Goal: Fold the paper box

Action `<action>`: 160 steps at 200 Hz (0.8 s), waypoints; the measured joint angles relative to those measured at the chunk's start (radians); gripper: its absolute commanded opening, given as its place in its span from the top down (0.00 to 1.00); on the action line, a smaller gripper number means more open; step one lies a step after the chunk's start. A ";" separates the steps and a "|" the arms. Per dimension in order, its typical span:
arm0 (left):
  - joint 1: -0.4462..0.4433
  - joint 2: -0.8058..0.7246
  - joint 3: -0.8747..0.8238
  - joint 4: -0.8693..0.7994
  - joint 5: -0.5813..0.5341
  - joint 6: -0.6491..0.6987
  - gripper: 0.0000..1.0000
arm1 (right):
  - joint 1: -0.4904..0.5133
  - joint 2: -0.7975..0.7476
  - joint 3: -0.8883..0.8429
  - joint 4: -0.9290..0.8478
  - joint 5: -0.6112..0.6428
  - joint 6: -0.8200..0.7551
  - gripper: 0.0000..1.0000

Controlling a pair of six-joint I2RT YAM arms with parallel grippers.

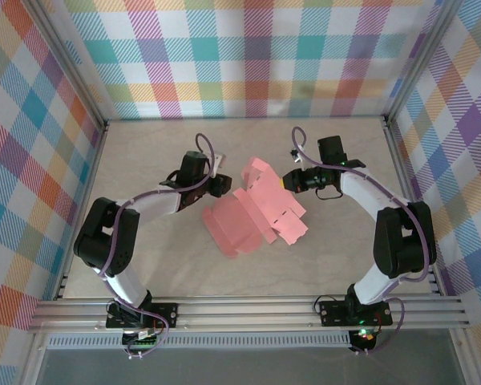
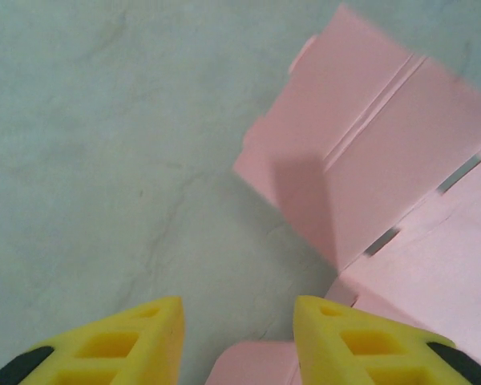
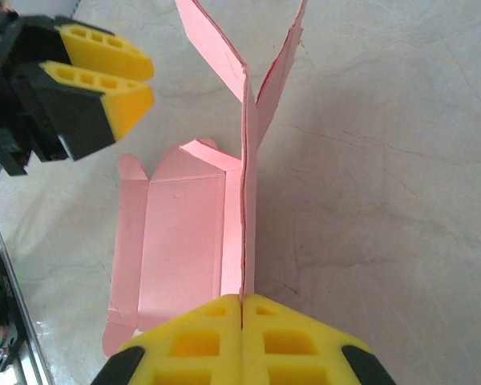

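**Right hand pinching the pink card, left hand parted beside it**

My right gripper (image 3: 242,301) is clamping tight on an upright panel of the paper box (image 3: 184,241), with its yellow pads meeting on the thin edge. To the left of that panel in my right wrist view, the rest of the salmon-pink sheet is lying open on the table (image 1: 144,144), flaps splayed, in the middle between my two arms. Beyond it, my left gripper (image 2: 239,309) is hovering with its fingers parted, gripping nothing, just at the box's left edge.

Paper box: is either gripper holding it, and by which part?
The right gripper pinches the paper box by an upright panel's edge; the left gripper is open, holding nothing.
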 measured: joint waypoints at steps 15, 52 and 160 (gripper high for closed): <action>0.000 0.023 0.066 -0.001 0.013 0.001 0.59 | 0.003 0.000 0.000 -0.006 0.000 -0.008 1.00; 0.000 0.105 0.235 -0.003 0.046 0.004 0.59 | 0.016 0.000 0.000 -0.017 0.007 -0.017 1.00; -0.100 0.205 0.332 -0.086 0.098 0.045 0.59 | 0.026 0.000 0.000 -0.029 0.045 -0.018 1.00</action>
